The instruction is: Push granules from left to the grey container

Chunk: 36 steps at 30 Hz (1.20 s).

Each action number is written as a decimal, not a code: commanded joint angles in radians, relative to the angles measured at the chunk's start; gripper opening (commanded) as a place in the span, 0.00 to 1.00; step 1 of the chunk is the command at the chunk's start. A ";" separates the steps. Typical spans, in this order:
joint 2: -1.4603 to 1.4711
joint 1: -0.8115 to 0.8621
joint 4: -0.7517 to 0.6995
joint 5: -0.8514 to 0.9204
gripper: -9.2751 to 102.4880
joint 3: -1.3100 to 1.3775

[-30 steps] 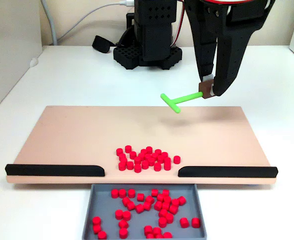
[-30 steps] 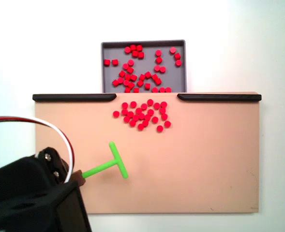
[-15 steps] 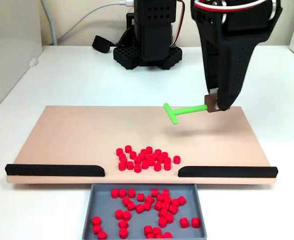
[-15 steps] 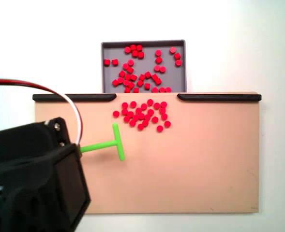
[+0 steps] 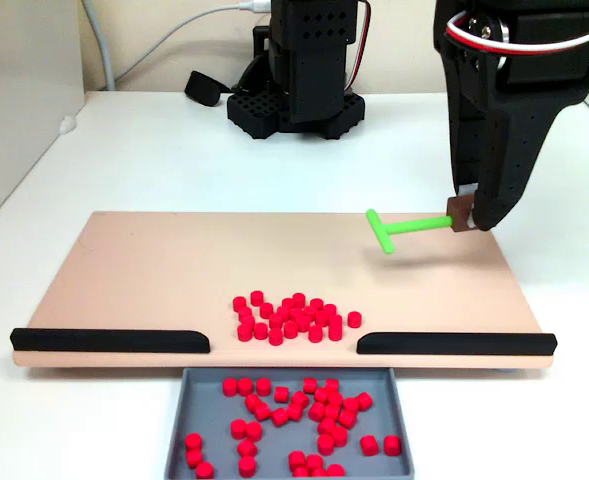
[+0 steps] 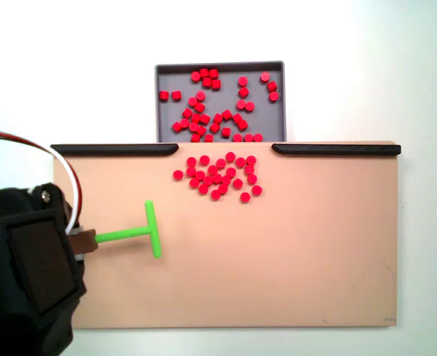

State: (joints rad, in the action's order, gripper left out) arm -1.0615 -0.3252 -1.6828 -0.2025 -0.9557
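A loose pile of red granules (image 5: 294,318) lies on the tan board (image 5: 154,270), just behind the gap between two black strips. Many more granules (image 5: 304,420) lie inside the grey container (image 5: 210,410) in front of that gap. In the other fixed view, the pile of granules (image 6: 218,178) sits just below the grey container (image 6: 171,78). My gripper (image 5: 466,214) is over the board's far right corner, shut on the brown end of a green T-shaped stick (image 5: 402,228). The stick's crossbar points toward the board's middle, well away from the pile. From above, the gripper (image 6: 81,242) and stick (image 6: 133,236) are at the left.
Black strips (image 5: 109,340) (image 5: 454,343) line the board's front edge on either side of the gap. The black arm base (image 5: 294,80) stands behind the board on the white table, with a cable and a small black part (image 5: 204,88) to its left.
My gripper has carried the green stick sideways, rightward in the front fixed view and leftward in the view from above, farther from the pile. The granules have not moved.
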 commanded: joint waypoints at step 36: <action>0.245 0.035 -0.020 -0.012 0.08 0.322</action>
State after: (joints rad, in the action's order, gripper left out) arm -0.8084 -0.3007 -1.6997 -0.2178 -0.6657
